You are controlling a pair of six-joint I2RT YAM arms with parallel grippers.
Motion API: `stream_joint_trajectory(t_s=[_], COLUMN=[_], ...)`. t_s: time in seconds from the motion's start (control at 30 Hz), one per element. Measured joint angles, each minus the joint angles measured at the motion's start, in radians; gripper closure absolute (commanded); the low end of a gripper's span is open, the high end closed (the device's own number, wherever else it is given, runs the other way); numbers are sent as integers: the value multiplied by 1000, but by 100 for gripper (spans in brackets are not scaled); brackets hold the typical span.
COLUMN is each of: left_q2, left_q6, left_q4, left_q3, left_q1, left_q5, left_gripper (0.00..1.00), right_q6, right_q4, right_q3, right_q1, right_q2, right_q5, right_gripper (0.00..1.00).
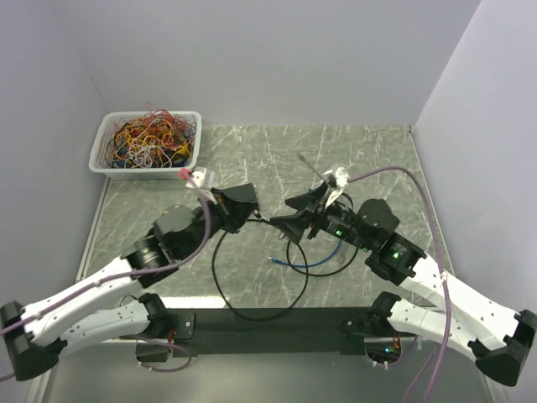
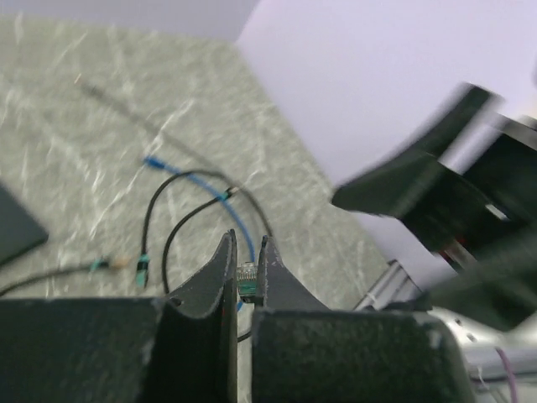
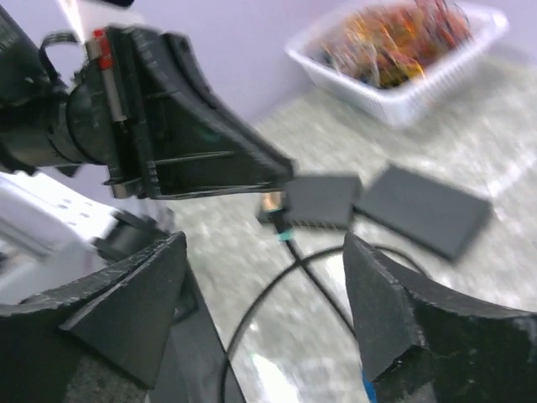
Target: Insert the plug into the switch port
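Observation:
My left gripper (image 1: 250, 213) is shut on a clear plug with a teal boot (image 2: 247, 282), pinched between the fingertips (image 2: 225, 262). The plug's black cable (image 1: 220, 281) loops down over the table. In the right wrist view the plug (image 3: 277, 220) is held in the air, well above a dark flat switch box (image 3: 320, 201), right under the left gripper (image 3: 281, 172); it is not in a port. My right gripper (image 1: 295, 223) faces the left one closely, its jaws (image 3: 264, 252) wide open and empty.
A second dark flat box (image 3: 424, 210) lies beside the switch. A blue cable (image 1: 312, 264) and thin black leads (image 2: 155, 214) lie mid-table. A white bin of tangled coloured wires (image 1: 148, 143) stands at the back left. Walls close in on three sides.

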Motion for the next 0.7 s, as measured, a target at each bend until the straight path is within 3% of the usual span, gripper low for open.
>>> stream_joint_trajectory(t_s=[0.17,0.37,0.7], left_q2=[-170,-286,-285], left_q6=[118,191,199], left_q4=[29,53,85], left_q3=[0,0,-13], left_q1=[2,2,2], left_q5=[142,291,384], left_gripper=[99,99,99], right_q6=[151,298,338], right_q4=[216,403,455], right_q3=[0,4,63], right_q1=[-176,-203,-122], right_q2=[32,116,182], right_q5=[-349,-621,-732], right_gripper=[35,43,48])
